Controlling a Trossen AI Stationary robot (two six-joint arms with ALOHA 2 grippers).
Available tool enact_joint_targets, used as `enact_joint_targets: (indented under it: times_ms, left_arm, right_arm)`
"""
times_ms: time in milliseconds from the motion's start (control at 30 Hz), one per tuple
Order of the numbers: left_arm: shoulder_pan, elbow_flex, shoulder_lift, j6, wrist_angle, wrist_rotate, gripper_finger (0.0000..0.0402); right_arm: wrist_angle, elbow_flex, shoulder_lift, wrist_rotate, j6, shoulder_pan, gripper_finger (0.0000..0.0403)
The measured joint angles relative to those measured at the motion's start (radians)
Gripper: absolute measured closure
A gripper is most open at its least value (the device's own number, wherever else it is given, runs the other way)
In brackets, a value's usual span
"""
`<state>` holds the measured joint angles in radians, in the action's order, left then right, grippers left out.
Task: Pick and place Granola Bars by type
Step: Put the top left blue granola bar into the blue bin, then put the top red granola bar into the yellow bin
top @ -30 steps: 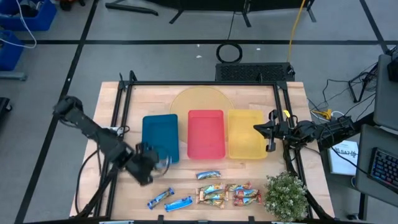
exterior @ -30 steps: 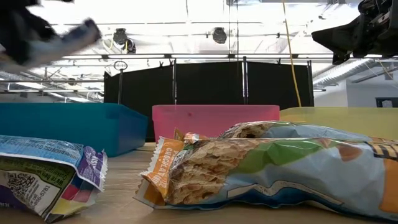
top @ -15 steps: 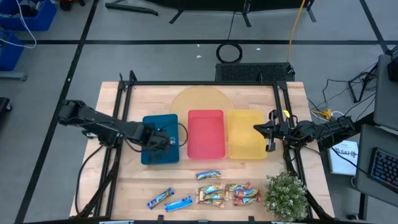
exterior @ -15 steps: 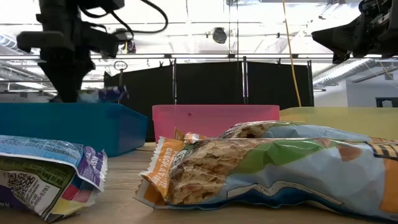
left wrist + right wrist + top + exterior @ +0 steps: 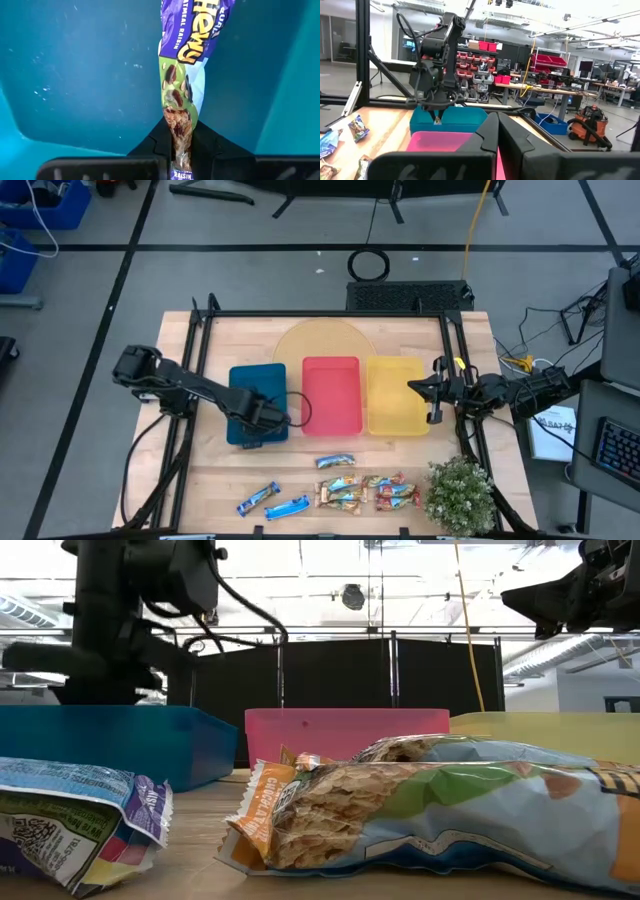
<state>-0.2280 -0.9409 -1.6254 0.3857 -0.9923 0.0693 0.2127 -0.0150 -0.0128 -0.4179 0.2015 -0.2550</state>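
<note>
Left tool (image 5: pixel 262 416) down inside the blue tray (image 5: pixel 243 383), near its front right part. Left wrist view: fingers closed tight on one end of a purple-and-green-wrapped bar (image 5: pixel 185 75), "oatmeal raisin" legible on the wrapper; bar hangs over the tray's teal floor, whether touching cannot be told.

Right tool (image 5: pixel 428 393) waits at the right edge of the yellow tray (image 5: pixel 393 425), over the tabletop (image 5: pixel 210 480); fingers drawn together, nothing between them.

Red tray (image 5: pixel 331 428) sits between blue and yellow, all three in a row.

Remaining bars on the tabletop's front strip: two blue-wrapped bars (image 5: pixel 273 502) lying at a slant in front of the blue tray; one tan-and-light-blue bar (image 5: pixel 336 463) alone in front of the red tray; a mixed cluster (image 5: pixel 366 493) of tan-and-light-blue and red-orange bars just beyond it, touching one another. Potted plant (image 5: pixel 460 496) at front right corner.

Low view: wrappers (image 5: pixel 420 805) crowd the foreground, trays behind.
</note>
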Motion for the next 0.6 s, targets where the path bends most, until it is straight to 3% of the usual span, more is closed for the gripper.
enact_joint_targets:
  times_ms: [133, 333, 467, 600]
  left_arm:
    - [0.005, 0.0, -0.017, 0.016, -0.001, -0.008, 0.0325]
    - [0.004, -0.044, -0.017, 0.009, -0.12, -0.035, 0.022]
    - [0.005, -0.184, -0.017, 0.038, -0.395, 0.016, 0.0148]
    - [-0.02, -0.385, -0.016, 0.159, -0.585, -0.028, 0.0096]
  right_arm:
    - [-0.001, 0.0, 0.0, 0.0, 0.001, 0.0, 0.0403]
    - [-0.008, 0.0, 0.0, 0.0, 0.012, 0.0, 0.0403]
    - [-0.008, 0.0, 0.0, 0.0, 0.024, 0.0, 0.0403]
    - [-0.007, 0.0, 0.0, 0.0, 0.024, 0.0, 0.0403]
